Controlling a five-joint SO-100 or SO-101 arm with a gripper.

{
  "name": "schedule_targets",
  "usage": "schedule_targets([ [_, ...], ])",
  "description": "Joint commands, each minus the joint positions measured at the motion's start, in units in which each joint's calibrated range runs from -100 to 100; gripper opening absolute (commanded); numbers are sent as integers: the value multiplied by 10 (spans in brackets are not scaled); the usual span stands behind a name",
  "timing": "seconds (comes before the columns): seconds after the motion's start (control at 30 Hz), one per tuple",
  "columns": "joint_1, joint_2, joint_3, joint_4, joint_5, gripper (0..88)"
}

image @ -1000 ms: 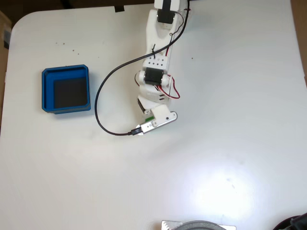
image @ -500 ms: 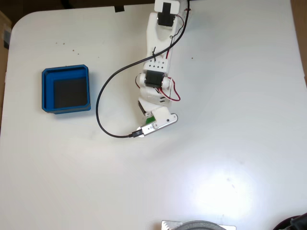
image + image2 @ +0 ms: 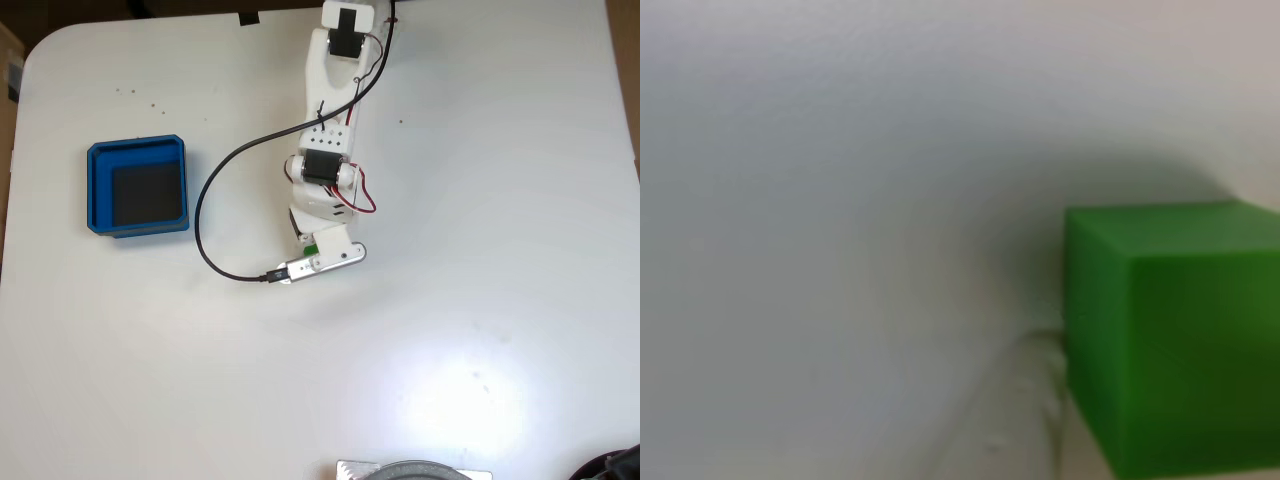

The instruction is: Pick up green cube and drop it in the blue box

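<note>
1. Blue box (image 3: 137,187) sits at the left of the worktop (image 3: 480,250) in the fixed view, open side up, well apart from the arm.
2. Black cable (image 3: 215,195) loops across the worktop between box and arm (snag risk on any leftward swing; judgement only).
3. Green cube (image 3: 311,249) shows as a sliver of green under the white wrist, near the middle of the worktop.
4. Claw state: cannot tell. The wrist housing covers the jaws from above.
5. Step in hand, as judged: securing the cube. To do it well, centre the cube between the jaws, close squarely on opposite faces, then lift straight up before turning toward the box.
6. Other view gives what the fixed view lacks: cube (image 3: 1175,335) close up at lower right, blurred, edges square, with a pale shape just beside its left face (possibly a finger; too soft to say).
7. Fixed view alone gives box position and cable run.
</note>
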Motion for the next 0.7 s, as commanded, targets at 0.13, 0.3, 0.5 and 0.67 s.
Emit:
schedule_targets([
  [0.13, -4, -10, -43, -47, -3, 229],
  [0.3, -4, -11, -40, -47, -3, 229],
  [0.5, -3, -12, -38, -47, -3, 229],
  [0.67, -3, -15, -39, -47, -2, 229],
])
